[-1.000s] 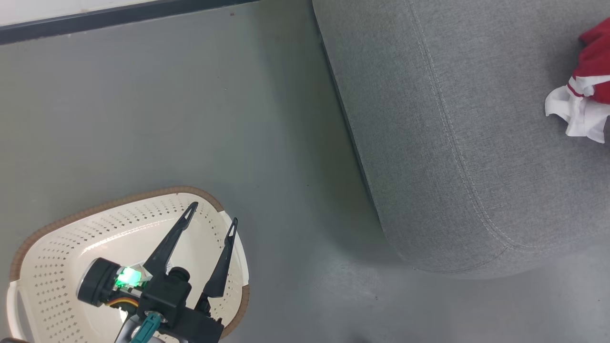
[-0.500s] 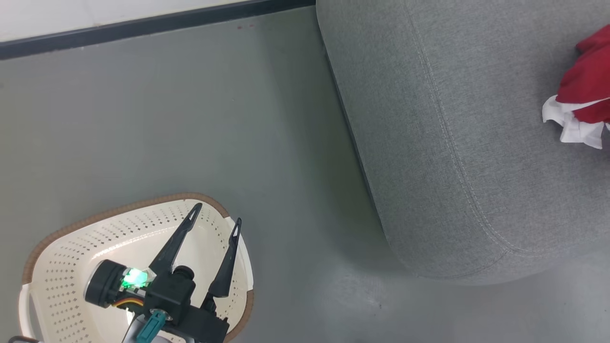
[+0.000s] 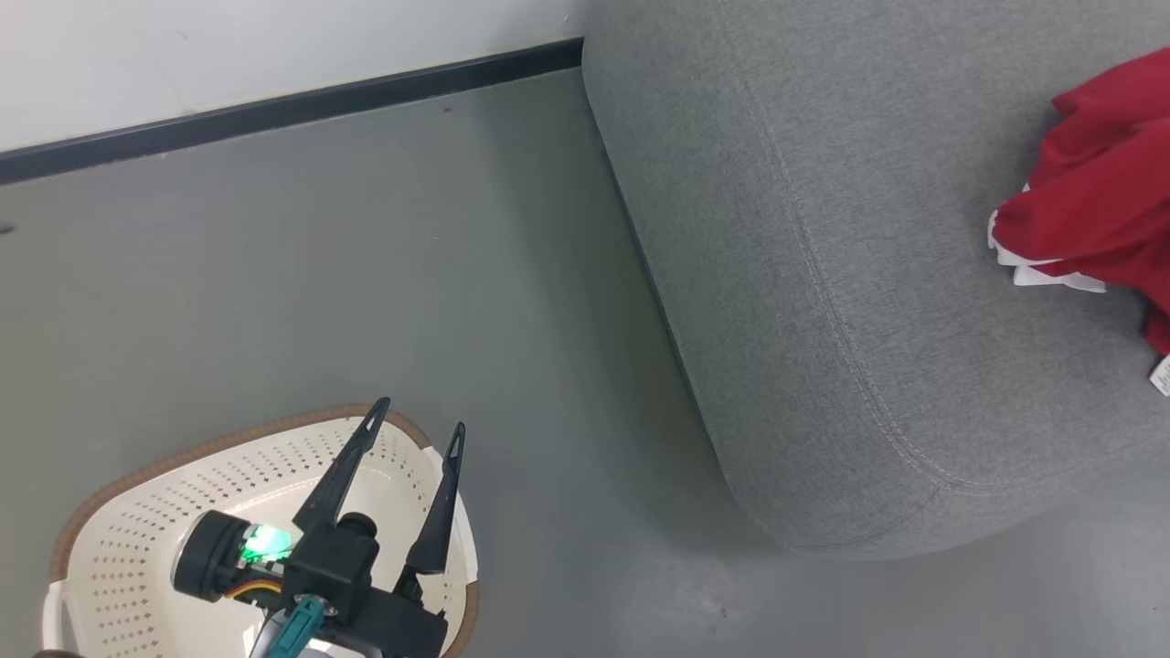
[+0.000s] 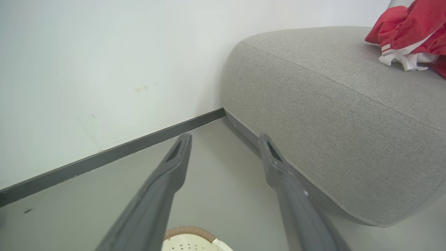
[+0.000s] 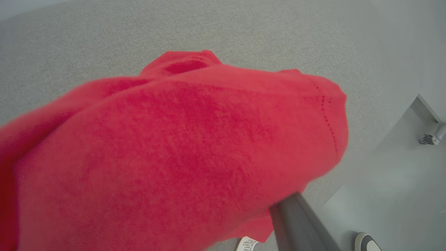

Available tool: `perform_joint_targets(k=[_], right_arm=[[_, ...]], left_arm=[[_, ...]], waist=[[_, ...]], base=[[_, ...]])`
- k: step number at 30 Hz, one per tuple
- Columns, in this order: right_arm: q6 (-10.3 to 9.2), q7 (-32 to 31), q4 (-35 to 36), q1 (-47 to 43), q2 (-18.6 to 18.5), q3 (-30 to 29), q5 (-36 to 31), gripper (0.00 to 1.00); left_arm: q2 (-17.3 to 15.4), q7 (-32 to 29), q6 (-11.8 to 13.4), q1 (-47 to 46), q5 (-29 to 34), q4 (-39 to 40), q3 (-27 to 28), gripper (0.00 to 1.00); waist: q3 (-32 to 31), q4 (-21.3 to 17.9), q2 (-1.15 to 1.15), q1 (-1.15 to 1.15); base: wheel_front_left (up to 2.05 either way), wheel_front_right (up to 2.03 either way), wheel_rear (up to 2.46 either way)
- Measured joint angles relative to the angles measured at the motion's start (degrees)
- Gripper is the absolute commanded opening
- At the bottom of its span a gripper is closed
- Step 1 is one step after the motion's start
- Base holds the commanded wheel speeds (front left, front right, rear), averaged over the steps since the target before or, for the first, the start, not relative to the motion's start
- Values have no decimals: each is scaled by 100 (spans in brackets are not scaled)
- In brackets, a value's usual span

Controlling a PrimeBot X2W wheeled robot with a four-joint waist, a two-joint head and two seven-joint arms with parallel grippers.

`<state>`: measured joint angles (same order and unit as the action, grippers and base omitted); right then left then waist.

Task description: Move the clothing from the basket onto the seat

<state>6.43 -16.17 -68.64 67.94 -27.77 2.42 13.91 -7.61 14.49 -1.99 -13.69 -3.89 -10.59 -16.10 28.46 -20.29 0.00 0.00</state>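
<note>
The robot's left hand (image 3: 417, 415) hangs over the cream-white basket (image 3: 119, 548) on the grey floor (image 3: 366, 274). Its two long dark fingers are spread wide and hold nothing. In the left wrist view, part of the basket's brown rim shows under those fingers.

Well apart from the basket, to the robot's right, stands the grey woven seat (image 3: 823, 274), one rounded corner and a stitched seam facing the floor. The clothing (image 3: 1097, 201) lies bunched on top of the seat at the right edge of the head view. It is bright red with white trim tucked beneath and a small white label (image 3: 1161, 375) at its lower edge.

Seen from the right wrist, the red fabric is close to the lens, blurred, above the grey upholstery. The right hand (image 5: 299, 226) shows one dark finger beside the cloth and the other is hidden behind it. That hand is wide open; whether it is gripping the cloth cannot be told.

Beyond, a white wall (image 3: 183, 55) with a dark baseboard (image 3: 274, 111) meets the seat's far corner.
</note>
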Motion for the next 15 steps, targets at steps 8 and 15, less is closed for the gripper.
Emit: perform_joint_targets(k=[8, 15], right_arm=[[13, 301, 606, 578, -584, 53, -153, 100], [-89, 556, 720, 655, -665, 63, -303, 100]], left_arm=[[94, 0, -5, 5, -3, 15, -132, 100], [123, 0, -10, -2, -3, -8, -124, 100]], waist=[[-50, -71, -1, 0], [10, 110, -1, 0]], base=[[0, 0, 0], [0, 0, 0]])
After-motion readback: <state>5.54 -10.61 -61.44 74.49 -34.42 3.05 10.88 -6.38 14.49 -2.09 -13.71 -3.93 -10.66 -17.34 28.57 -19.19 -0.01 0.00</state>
